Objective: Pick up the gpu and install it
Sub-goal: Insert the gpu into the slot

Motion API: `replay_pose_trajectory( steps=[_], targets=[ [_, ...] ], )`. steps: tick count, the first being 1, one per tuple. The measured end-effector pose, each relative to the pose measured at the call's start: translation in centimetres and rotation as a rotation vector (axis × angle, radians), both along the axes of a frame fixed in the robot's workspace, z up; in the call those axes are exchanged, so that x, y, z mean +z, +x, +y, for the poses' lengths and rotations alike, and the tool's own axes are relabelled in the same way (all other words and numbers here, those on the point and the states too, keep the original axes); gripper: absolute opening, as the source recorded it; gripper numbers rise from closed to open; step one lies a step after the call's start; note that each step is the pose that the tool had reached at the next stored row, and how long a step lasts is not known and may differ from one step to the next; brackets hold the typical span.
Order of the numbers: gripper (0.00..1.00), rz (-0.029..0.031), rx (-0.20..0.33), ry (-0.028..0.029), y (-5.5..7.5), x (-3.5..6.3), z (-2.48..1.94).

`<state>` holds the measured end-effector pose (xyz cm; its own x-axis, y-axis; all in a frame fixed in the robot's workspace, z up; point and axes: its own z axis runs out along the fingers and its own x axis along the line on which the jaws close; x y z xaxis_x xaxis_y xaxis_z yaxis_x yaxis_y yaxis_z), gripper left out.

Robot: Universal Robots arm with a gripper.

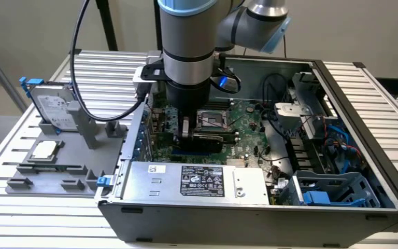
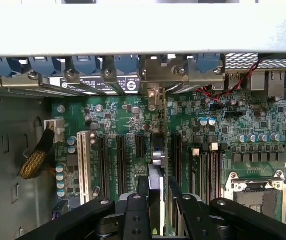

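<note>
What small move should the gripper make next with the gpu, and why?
Probably a slow, straight press down. The gripper holds the gpu edge-on above the motherboard slots, its bracket end near the rear slot openings; whether it is seated cannot be seen.

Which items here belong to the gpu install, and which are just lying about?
Job in hand:
gpu, held edge-on in the claw over the motherboard slots
open computer case

Lying about:
hard drive in blue frame on the grey fixture
small chip
</note>
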<state>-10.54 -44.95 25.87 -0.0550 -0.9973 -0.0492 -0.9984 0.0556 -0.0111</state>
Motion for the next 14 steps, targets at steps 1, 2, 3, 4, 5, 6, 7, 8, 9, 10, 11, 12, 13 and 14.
replay_pose_trajectory(
  steps=[1,2,3,4,5,6,7,8,9,10,11,12,13,14],
  targets=[
    [0.0,0.0,0.0,0.0001,0.0,0.0,0.0],
    [0.0,-0.0001,0.0,0.0001,0.0,0.0,0.0],
    [0.0,-0.0001,0.0,0.0002,0.0,0.0,0.0],
    [0.0,-0.0001,0.0,0.0003,0.0,0.0,0.0],
    [0.0,-0.0002,0.0,0.0003,0.0,0.01,0.0],
    [0.0,-0.0002,0.0,0.0003,0.0,0.01,0.0],
    [0.0,-0.0001,0.0,0.0002,0.0,0.02,0.0],
    [0.0,-0.0001,0.0,0.0001,0.0,0.02,0.0],
    [0.0,-0.0001,0.0,0.0001,0.0,0.02,0.0],
    [0.0,0.0,0.0,0.0,-0.01,0.03,0.0],
    [0.0,0.0,0.0,0.0,-0.01,0.03,0.01],
    [0.0,0.0001,0.0,-0.0001,-0.01,0.04,0.02],
    [0.0,0.0,0.0,0.0002,-0.01,0.04,0.04],
    [0.0,-0.0002,0.0,0.0002,-0.01,0.04,0.06]
  ],
)
